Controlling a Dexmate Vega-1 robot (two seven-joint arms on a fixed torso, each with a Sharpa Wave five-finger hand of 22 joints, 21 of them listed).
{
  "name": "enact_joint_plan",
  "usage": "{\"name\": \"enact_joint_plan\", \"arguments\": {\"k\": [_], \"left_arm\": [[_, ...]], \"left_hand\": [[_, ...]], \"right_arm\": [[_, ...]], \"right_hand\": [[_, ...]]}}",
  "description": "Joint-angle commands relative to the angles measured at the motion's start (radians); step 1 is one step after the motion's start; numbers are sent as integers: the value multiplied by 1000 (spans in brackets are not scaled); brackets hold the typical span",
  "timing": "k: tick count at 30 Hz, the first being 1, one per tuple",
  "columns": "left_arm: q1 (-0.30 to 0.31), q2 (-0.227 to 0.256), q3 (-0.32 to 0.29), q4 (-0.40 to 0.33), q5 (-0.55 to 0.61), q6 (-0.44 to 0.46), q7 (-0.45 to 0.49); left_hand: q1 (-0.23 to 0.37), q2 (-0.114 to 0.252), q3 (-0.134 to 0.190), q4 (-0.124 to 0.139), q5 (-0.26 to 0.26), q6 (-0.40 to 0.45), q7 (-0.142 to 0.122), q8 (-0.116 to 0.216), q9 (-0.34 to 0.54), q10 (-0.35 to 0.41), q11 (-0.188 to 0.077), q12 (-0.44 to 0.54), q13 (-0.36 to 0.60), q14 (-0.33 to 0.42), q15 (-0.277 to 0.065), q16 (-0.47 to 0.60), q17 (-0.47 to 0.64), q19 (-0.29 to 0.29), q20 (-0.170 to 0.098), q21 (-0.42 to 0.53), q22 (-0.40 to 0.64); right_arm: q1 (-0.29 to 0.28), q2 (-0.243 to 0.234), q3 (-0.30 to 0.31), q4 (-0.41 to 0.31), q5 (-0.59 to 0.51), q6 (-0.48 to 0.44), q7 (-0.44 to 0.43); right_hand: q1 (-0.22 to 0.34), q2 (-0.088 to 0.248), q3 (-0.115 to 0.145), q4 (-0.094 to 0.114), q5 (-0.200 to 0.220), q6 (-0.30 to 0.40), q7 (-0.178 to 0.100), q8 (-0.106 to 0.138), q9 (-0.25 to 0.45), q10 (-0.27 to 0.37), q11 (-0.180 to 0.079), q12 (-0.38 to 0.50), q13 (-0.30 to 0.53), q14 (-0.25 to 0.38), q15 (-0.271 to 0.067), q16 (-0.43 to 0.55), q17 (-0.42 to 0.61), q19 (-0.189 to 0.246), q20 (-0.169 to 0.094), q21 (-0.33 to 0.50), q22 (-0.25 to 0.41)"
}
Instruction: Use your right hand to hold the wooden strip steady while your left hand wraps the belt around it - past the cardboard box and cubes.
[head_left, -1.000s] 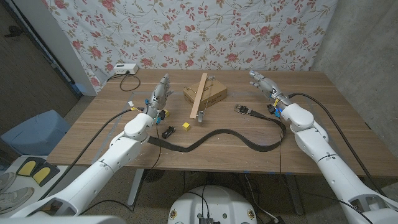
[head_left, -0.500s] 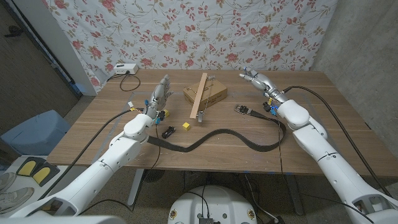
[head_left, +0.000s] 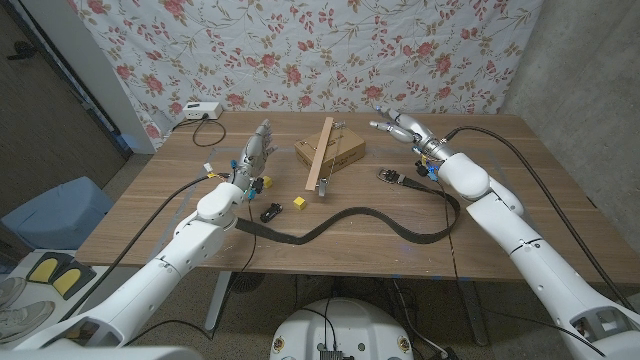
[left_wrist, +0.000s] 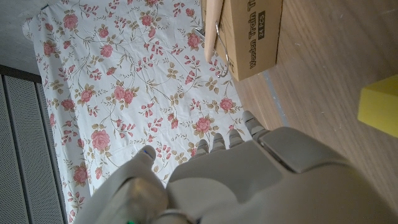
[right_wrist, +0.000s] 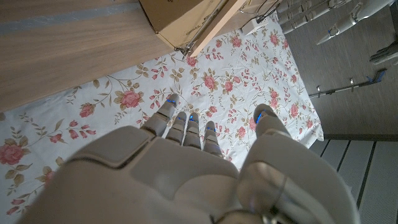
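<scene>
A long wooden strip (head_left: 322, 153) leans across the cardboard box (head_left: 332, 152) at the table's middle back, its near end down on the table by a metal clip. The strip (left_wrist: 213, 25) and box (left_wrist: 252, 34) also appear in the left wrist view, and the box (right_wrist: 180, 20) in the right wrist view. A dark belt (head_left: 350, 222) snakes over the table's front half, its buckle (head_left: 388, 175) near my right wrist. My right hand (head_left: 402, 129) hovers open just right of the box, fingers spread. My left hand (head_left: 258, 150) stands open left of the box, fingers pointing away.
A yellow cube (head_left: 298, 203) and a small black object (head_left: 270, 212) lie left of the belt's near loop; the cube (left_wrist: 379, 106) shows in the left wrist view. A white device (head_left: 201, 110) with a cable sits at the back left. A floral cloth hangs behind the table.
My right hand has swung leftward along the back of the table, toward the box and strip. The left hand, belt and strip stay where they were.
</scene>
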Motion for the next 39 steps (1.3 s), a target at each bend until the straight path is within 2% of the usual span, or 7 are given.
{"name": "enact_joint_plan", "arguments": {"k": [1, 19, 25, 30, 34, 39], "left_arm": [[4, 4, -5, -7, -4, 0, -2], [7, 2, -3, -17, -7, 7, 1], [12, 3, -3, -25, -4, 9, 8], [17, 3, -2, -32, -2, 11, 16], [20, 4, -1, -35, -1, 12, 19], [20, 1, 0, -34, -1, 11, 20]], "left_hand": [[7, 2, 2, -4, 7, -127, -5, -3, 6, -114, 6, 0, 4, -90, 6, 0, 6, -22, 7, -3, 0], [5, 5, 0, -1, 6, -118, -5, -2, 6, -109, 8, -1, 4, -85, 6, 0, 6, -18, 8, -7, 1], [4, 7, 0, 1, 7, -117, -5, -3, 6, -110, 6, -2, 4, -85, 6, -1, 7, -17, 8, -9, 1], [3, 8, 0, 2, 6, -116, -4, -3, 6, -108, 8, -2, 4, -85, 6, -1, 7, -16, 8, -10, 1], [3, 8, -1, 2, 6, -117, -5, -4, 6, -110, 8, -3, 4, -85, 6, -2, 7, -16, 8, -11, 1], [2, 9, -1, 3, 6, -116, -5, -4, 6, -110, 8, -4, 4, -86, 4, -2, 7, -16, 8, -12, 1]], "right_arm": [[38, -21, -48, -38, -125, 4, 31], [79, -42, -100, -60, -325, 83, 66], [81, -45, -110, -76, -397, 99, 71], [83, -41, -113, -78, -413, 123, 85], [74, -42, -120, -108, -484, 123, 75], [74, -35, -119, -117, -464, 135, 116]], "right_hand": [[15, 3, 8, -8, -9, 13, -4, 4, 2, 8, -9, 6, 3, 5, -2, 5, 1, 11, 0, 1, 6], [67, 14, 34, -33, -26, 18, -22, -2, 3, 11, -30, -2, 3, 18, -29, -2, 0, 29, -8, -3, 5], [86, 16, 44, -39, -30, 20, -25, -4, 3, 16, -40, -3, 3, 24, -37, -4, 0, 38, -12, -3, 5], [104, 17, 52, -43, -32, 20, -27, -5, 4, 19, -48, -4, 3, 32, -43, -4, 0, 48, -15, -3, 5], [123, 18, 61, -47, -35, 19, -29, -6, 4, 20, -52, -6, 3, 37, -48, -5, -1, 57, -21, -3, 5], [141, 16, 68, -50, -37, 23, -34, -6, 4, 21, -52, -8, 3, 46, -52, -5, -1, 67, -26, -2, 5]]}}
